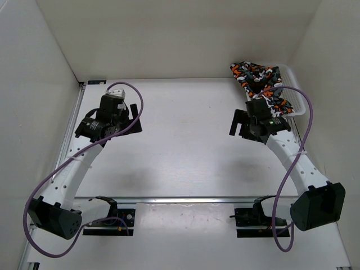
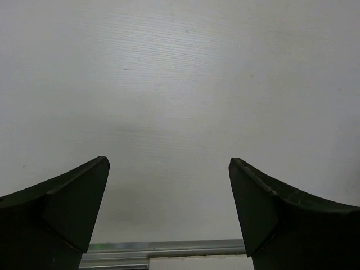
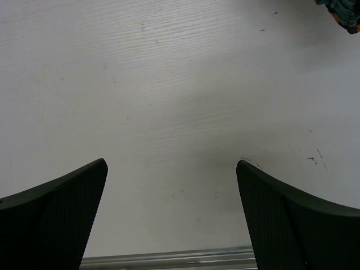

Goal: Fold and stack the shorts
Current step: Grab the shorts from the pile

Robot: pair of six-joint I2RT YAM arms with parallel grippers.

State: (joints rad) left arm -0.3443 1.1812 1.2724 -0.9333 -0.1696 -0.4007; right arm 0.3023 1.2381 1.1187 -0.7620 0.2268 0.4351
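Soft orange, white, black and grey blotched fabric shorts [image 1: 260, 77] lie bunched in the white plastic mesh basket [image 1: 291, 76].
Part of the shorts spills over the basket's near rim. The black right gripper [image 1: 234, 124] hovers near the basket, jaws wide and empty. The black left gripper [image 1: 135, 118] hangs well apart from the basket over the white table [image 1: 180, 152], jaws also wide, holding nothing.

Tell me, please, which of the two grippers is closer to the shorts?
The right gripper: it is right next to the shorts in the far right corner, while the left gripper is well over on the opposite side. Both are open.
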